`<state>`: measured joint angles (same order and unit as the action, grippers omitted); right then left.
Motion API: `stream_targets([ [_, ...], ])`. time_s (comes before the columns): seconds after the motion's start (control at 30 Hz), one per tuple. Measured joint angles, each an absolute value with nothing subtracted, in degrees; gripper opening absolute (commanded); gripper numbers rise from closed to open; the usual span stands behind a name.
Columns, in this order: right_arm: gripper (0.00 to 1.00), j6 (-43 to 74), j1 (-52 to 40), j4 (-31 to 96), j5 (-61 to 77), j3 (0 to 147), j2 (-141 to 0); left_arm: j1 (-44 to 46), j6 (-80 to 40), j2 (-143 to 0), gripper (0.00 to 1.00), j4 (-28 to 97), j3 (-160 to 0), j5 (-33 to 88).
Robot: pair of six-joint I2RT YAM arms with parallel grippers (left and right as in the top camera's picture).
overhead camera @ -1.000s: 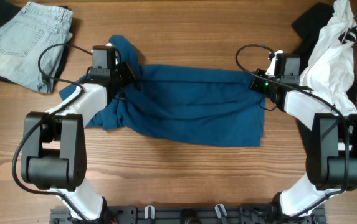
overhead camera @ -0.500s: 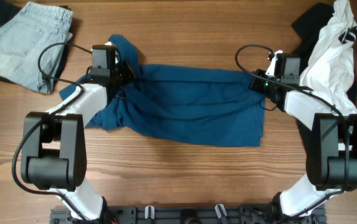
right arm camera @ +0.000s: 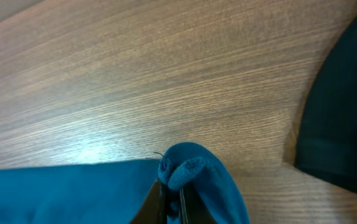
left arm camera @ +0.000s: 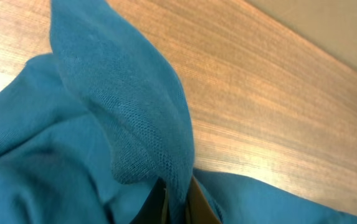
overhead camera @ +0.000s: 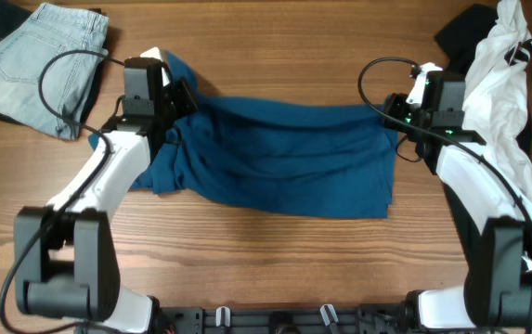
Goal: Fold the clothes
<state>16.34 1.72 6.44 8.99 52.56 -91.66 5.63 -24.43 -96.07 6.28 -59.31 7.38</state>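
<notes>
Overhead view, item: teal-blue shirt (overhead camera: pixel 284 158), laid crosswise on the wooden table (overhead camera: pixel 275 269) between the two arms, wrinkled, with its left end bunched into loose folds.

Holds: the far edge is gripped at both ends.
- Left gripper (overhead camera: pixel 180 96): clamped tight on a raised fold at the far-left corner. In the left wrist view the cloth is seen pinched in the jaws and draped up over them.
- Right gripper (overhead camera: pixel 398 118): clamped tight on the far-right corner. In the right wrist view a small roll of fabric is nipped in the jaws.

Handling, as judged: light, soft and limp. No shape is likely to be kept when lifted, and sag is to be expected between the two holds. The knit is not thought fragile or slippery.

Grip points, as judged: corners and hems are preferred, taken through a doubled fold so that a single layer is not pulled out.

Adjacent: pale denim jeans (overhead camera: pixel 33 56) at far left, almost touching the shirt; white garment (overhead camera: pixel 498 83) at far right, just beside the right arm.
</notes>
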Motion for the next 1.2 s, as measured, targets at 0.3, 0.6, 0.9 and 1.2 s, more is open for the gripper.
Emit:
stream_targets([
  [0.3, 0.04, 16.21, 1.72, 14.96, 8.99, 52.56, -87.70, 5.63, -22.94, -94.06, 0.04, 15.40, -59.31, 6.70],
  [0.6, 0.04, 16.45, 1.93, 19.42, 10.70, 52.56, -84.25, 5.63, -22.17, -90.70, 0.04, 20.73, -59.31, 1.74],
  [0.9, 0.04, 17.39, 1.98, 23.27, 14.28, 52.56, -82.24, 5.63, -21.02, -80.84, 0.04, 27.92, -59.31, -0.82],
  [1.2, 0.04, 19.33, 1.98, 29.12, 20.88, 52.56, -81.80, 5.63, -20.82, -80.27, 0.04, 38.35, -59.31, -0.73],
])
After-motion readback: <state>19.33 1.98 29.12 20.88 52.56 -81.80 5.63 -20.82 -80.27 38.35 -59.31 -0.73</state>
